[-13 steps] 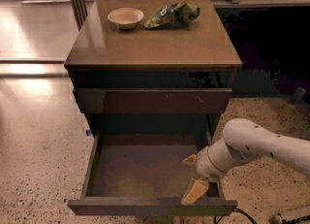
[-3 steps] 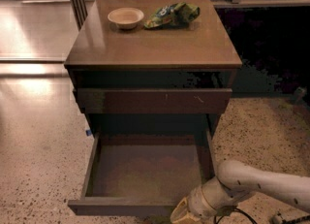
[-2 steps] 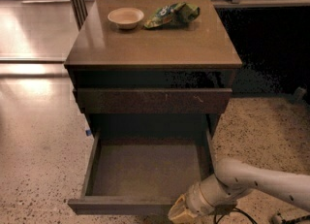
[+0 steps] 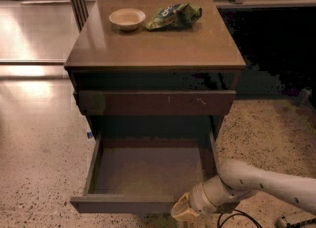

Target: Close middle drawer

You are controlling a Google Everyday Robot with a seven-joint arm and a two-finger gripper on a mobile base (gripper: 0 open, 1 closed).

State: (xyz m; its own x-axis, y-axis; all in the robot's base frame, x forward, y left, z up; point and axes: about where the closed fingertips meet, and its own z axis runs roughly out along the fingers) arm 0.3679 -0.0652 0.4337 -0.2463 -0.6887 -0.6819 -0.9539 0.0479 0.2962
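The middle drawer (image 4: 148,170) is a dark brown, wide, shallow box. It stands pulled far out of the wooden cabinet (image 4: 155,49), and its inside is empty. Its low, plain front panel (image 4: 123,205) is nearest the camera. My gripper (image 4: 184,210) is at the bottom right, right against the outer face of that front panel near its right end. The white arm (image 4: 266,185) reaches in from the right. Above the open drawer is a taller drawer front with pale scratch marks (image 4: 155,102), which is pushed in.
A small pale bowl (image 4: 127,18) and a crumpled green bag (image 4: 174,15) lie on the cabinet top. Speckled floor (image 4: 39,163) lies on both sides. A dark cable (image 4: 237,219) runs on the floor under the arm. Dark furniture stands behind at the right.
The gripper has left the inside of the drawer and come down to the outside of the front panel. Over the last second it has barely moved, and the drawer still stands open.
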